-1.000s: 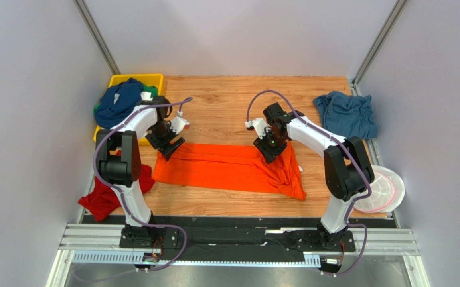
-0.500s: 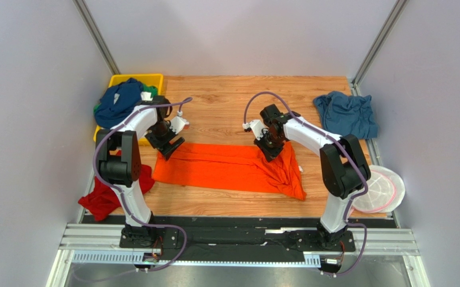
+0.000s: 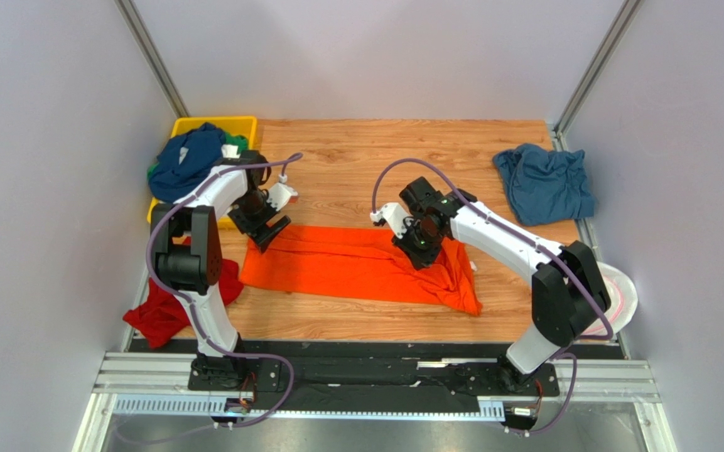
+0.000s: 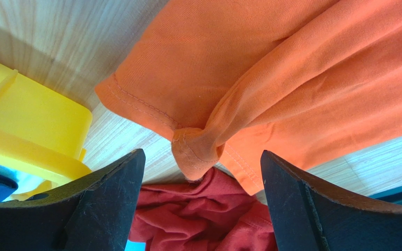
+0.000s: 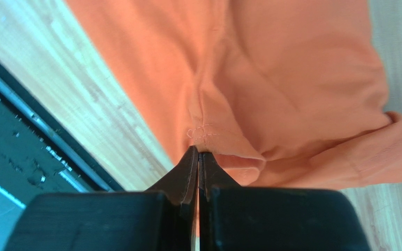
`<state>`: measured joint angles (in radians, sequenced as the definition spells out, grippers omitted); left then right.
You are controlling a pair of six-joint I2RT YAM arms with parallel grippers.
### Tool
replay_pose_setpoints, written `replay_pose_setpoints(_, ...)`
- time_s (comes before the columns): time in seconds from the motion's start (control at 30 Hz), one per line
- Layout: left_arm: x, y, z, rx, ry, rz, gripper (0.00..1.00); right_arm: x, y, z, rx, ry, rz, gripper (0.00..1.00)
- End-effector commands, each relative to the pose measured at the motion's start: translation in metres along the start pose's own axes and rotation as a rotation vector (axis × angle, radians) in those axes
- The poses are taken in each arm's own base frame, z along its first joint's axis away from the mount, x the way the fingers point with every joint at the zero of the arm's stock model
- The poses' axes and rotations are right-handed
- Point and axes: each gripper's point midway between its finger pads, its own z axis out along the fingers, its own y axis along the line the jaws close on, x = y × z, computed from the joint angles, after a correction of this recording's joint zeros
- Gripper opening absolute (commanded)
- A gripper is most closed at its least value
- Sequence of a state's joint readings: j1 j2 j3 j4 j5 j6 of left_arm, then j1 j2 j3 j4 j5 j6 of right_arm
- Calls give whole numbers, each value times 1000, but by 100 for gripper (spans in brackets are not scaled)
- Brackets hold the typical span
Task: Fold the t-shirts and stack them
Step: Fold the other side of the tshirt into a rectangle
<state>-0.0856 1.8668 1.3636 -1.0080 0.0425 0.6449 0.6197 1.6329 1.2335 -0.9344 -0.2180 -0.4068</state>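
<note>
Since a second ago your right arm has swung its elbow out to the right, over the white-and-pink disc (image 3: 626,294), and the right gripper (image 3: 420,250) has slid a little left and nearer along the orange t-shirt (image 3: 347,266). Your left arm has not shifted.

You now have the right gripper's fingers (image 5: 184,178) pressed fully together, with a thin fold of the orange cloth pinched between them just below a stitched seam.

Your left gripper (image 4: 202,155) stands wide apart and holds nothing. It sits over the shirt's far left corner, and a bunched, hemmed end of the cloth lies between the two fingertips without touching either.

The orange t-shirt lies as a long band across the middle of the wooden table (image 3: 356,155), rumpled at its right end. The red t-shirt (image 3: 160,311) is heaped at the near left, touching the orange one's left end. The steel-blue t-shirt (image 3: 547,184) lies crumpled at the far right, well apart. The navy t-shirt (image 3: 186,158) is piled in the yellow tray (image 3: 236,122) at the far left.
</note>
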Motion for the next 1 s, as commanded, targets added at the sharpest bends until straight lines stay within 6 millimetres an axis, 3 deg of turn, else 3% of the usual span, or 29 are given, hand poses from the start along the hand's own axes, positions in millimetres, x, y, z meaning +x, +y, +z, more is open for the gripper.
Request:
replay_pose_setpoints(0.0, -13, 6, -23, -40, -52, 16, 91, 13, 25, -6, -23, 30, -32, 0)
replay_pose_setpoints(0.27, -15, 10, -29, -48, -46, 16, 91, 33, 59, 7, -113, 110, -117, 0)
replay_pose_setpoints(0.5, -17, 11, -38, -41, -43, 10, 92, 47, 73, 24, -165, 169, -136, 0)
replay_pose_setpoints(0.67, -30, 11, -49, -33, -90, -1, 92, 58, 81, 39, -177, 214, -157, 2)
replay_pose_setpoints(0.7, -32, 12, -50, -30, -94, -6, 92, 59, 80, 40, -175, 218, -155, 6)
replay_pose_setpoints(0.73, -37, 14, -48, -25, -102, -8, 92, 61, 80, 43, -171, 226, -155, 23)
replay_pose_setpoints(0.83, -44, 17, -40, -6, -104, -19, 92, 60, 77, 45, -154, 223, -157, 46)
replay_pose_setpoints(0.97, -53, 19, -28, 17, -111, -29, 92, 57, 74, 43, -134, 210, -158, 54)
